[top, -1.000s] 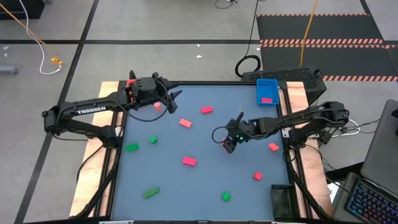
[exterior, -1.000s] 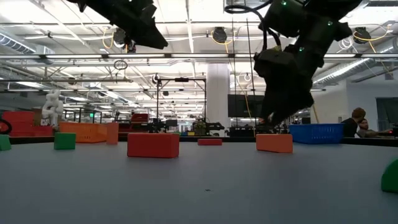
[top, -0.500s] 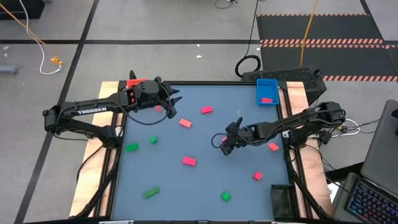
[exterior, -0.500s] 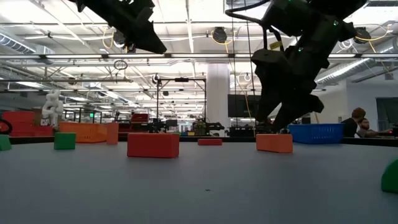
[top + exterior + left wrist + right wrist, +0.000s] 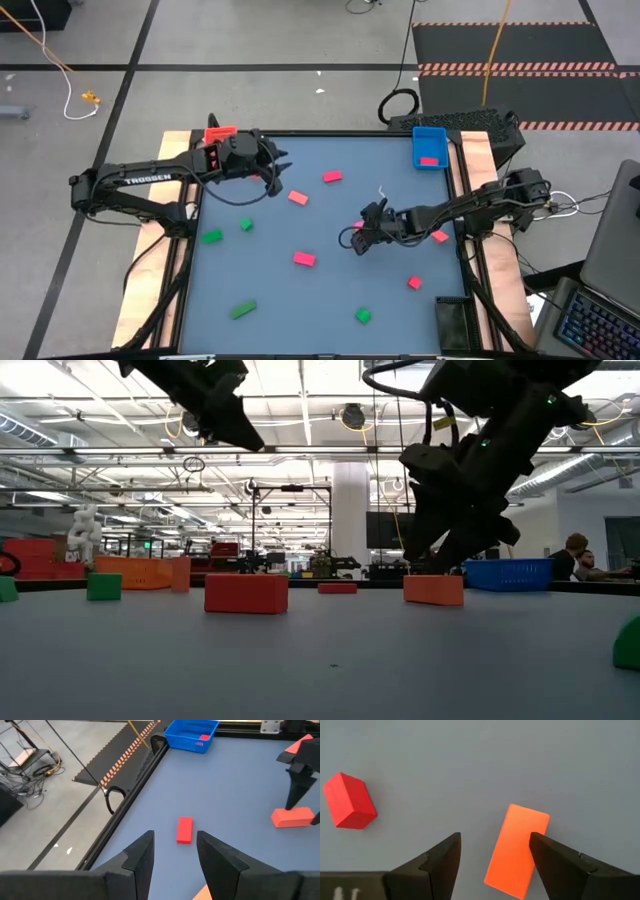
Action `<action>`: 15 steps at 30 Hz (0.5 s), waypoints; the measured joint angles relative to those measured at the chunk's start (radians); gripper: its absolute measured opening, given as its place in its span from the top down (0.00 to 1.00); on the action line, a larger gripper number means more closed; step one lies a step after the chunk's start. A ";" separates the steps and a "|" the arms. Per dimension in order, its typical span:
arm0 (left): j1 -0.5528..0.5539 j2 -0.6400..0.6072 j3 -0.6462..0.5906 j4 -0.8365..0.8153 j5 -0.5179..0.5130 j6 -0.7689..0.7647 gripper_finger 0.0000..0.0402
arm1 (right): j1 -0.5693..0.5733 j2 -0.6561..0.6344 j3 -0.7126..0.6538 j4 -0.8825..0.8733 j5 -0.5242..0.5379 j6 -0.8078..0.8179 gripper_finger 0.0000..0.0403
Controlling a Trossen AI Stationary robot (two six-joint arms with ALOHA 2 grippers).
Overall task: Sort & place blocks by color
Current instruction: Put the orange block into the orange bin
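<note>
Salmon-red, hot pink and green blocks lie scattered flat on the blue-grey table [image 5: 330, 300]. My right gripper [image 5: 360, 238] [image 5: 495, 837] is open near the table's middle, pointing down, straddling a salmon-red bar [image 5: 517, 851] [image 5: 433, 590] that lies nearer one finger. A red cube [image 5: 350, 807] lies apart from it. My left gripper [image 5: 279, 172] [image 5: 174, 837] is open and held above the far-left part of the table. It looks toward a red bar [image 5: 184, 829] [image 5: 332, 177] and touches nothing. My right gripper comes from above, pointing down, its fingers spread on either side of the salmon-red bar. One finger [image 5: 555, 862] lies against the bar's long side [image 5: 536, 855]; the other finger stands clear. The bar lies flat on the table.
A blue tray [image 5: 430, 146] holding a pink block stands at the far-right corner. There is a red tray [image 5: 218, 132] at the far left and a dark tray [image 5: 452, 320] at the near right. Green blocks [image 5: 243, 310] [image 5: 364, 316] lie toward the near edge, and a hot pink block [image 5: 305, 259] lies mid-table.
My right gripper has moved toward the table's left and near edge and come down over the salmon-red bar. The bar has slid a little toward the left along the table. My left gripper has edged slightly toward the near edge.
</note>
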 joint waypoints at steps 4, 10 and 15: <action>-0.023 0.000 0.000 -0.006 0.001 -0.001 0.63 | 0.008 0.040 0.002 0.003 0.014 0.000 0.42; -0.038 0.000 0.000 -0.007 0.000 0.003 0.63 | 0.007 0.062 0.000 -0.027 0.032 -0.008 0.42; -0.037 0.000 0.001 -0.058 0.000 -0.020 0.63 | 0.007 0.021 -0.001 -0.012 0.051 -0.030 0.42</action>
